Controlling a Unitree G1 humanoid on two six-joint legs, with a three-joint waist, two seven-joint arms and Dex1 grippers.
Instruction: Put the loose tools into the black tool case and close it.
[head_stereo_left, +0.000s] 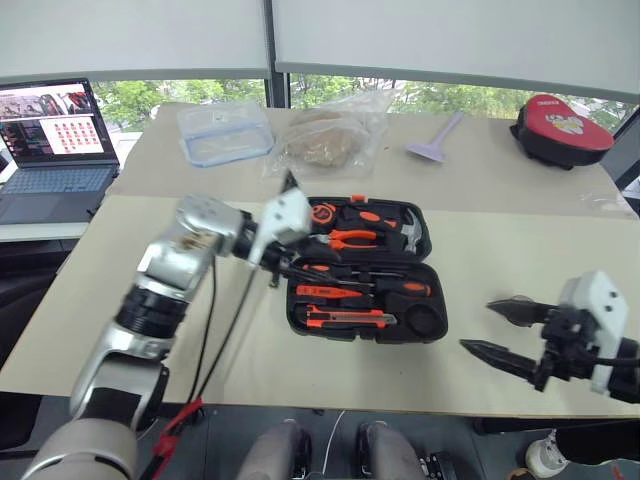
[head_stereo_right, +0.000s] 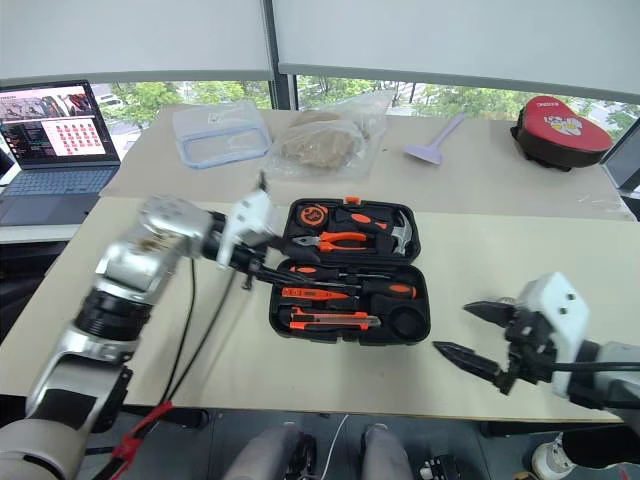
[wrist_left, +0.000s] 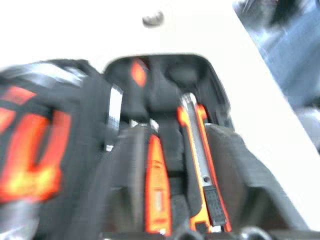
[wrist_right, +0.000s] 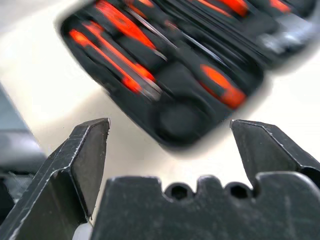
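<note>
One left claw (head_stereo_left: 285, 262) (fingers blurred), black tool case (head_stereo_left: 432, 300) edge hidden

The place looked like an office or lab workspace. Pale tables (head_stereo_left: 520, 260) stood pushed together before a wide window (head_stereo_left: 200, 95) with roller blinds drawn most of the way down and green trees outside, and an open laptop (head_stereo_left: 55, 150) sat at one side. A plastic food box (head_stereo_left: 225, 132), a bag (head_stereo_left: 330, 140) and a red pouch (head_stereo_left: 560, 128) lay about.
</note>
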